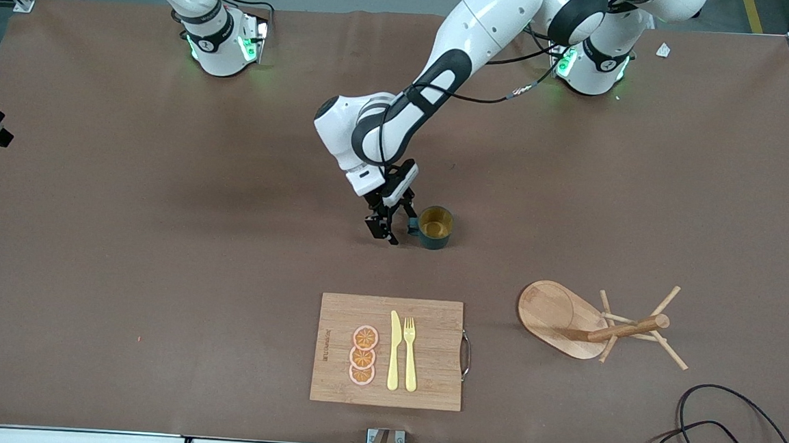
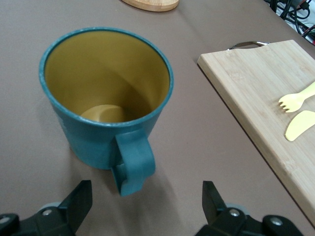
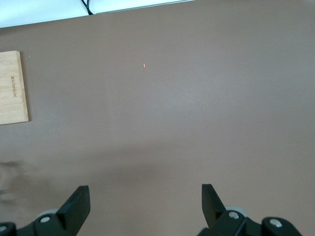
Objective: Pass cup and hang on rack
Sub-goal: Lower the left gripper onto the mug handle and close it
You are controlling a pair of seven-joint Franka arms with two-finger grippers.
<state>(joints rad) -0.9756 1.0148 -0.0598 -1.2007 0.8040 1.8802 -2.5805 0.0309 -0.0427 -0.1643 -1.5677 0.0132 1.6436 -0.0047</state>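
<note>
Teal cup [image 1: 435, 228] with yellow inside, light wooden rack [image 1: 583, 321], brown table [image 1: 161, 234]

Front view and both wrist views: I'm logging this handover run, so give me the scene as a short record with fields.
cup: upright on the table, handle toward the left gripper, held by nothing
left gripper: open, low beside the cup, handle between its fingers but not touched
right gripper: open, waiting above bare table
rack: standing toward the left arm's end, nearer the front camera than the cup, pegs bare
cutting board: nearer the front camera, carrying orange slices, knife, fork
</note>
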